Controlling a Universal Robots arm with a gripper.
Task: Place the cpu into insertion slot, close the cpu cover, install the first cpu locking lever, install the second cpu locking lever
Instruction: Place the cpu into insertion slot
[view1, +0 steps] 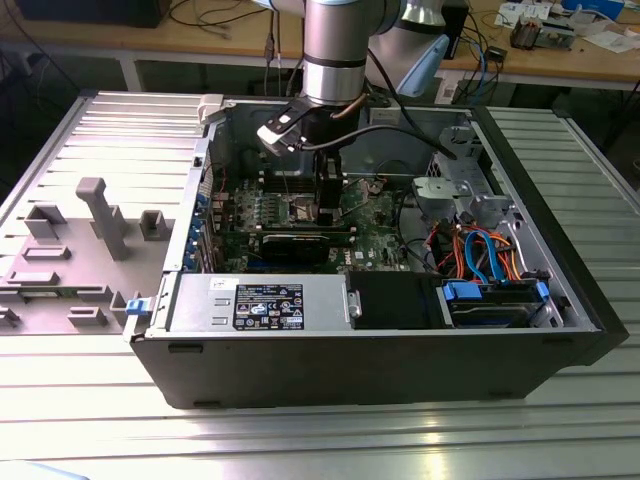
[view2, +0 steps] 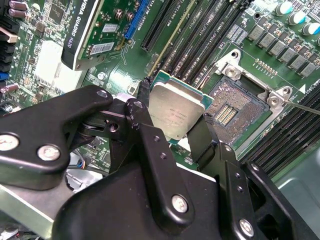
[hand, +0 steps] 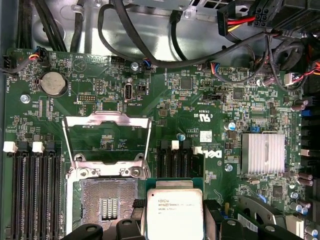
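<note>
gripper (view2: 172, 120) is clamped on the cpu (view2: 177, 107) by two opposite edges, silver top facing the camera. In the exterior view the gripper (view1: 328, 195) is down inside the computer case (view1: 400, 375)

cpu (hand: 174, 212) hangs above the motherboard (hand: 200, 100), just beside the insertion slot (hand: 105, 200) and not over it. The slot is bare, contact field exposed. cpu cover (hand: 107, 119) stands flipped up at the slot's far edge

risks, my read:
- chip looks tilted against the slot (view2: 240, 117) in the second wrist view; going down skewed or off-centre would put a corner on the contacts and bend them
- the hold is on thin edges only, so a slip drops the chip onto the board or the contacts
- raised cover is near the path; a finger or chip corner could clip it and knock it shut
- wrong rotation means it won't seat; cannot tell the notch orientation from here

counts: 1 cpu, 1 insertion slot, 1 cpu cover, 1 graphics card (view2: 82, 30), 1 finned heatsink (hand: 262, 152), 1 coin cell (hand: 53, 82). 1 thin lever rod (view2: 302, 106) for sure; cannot tell on a second
</note>
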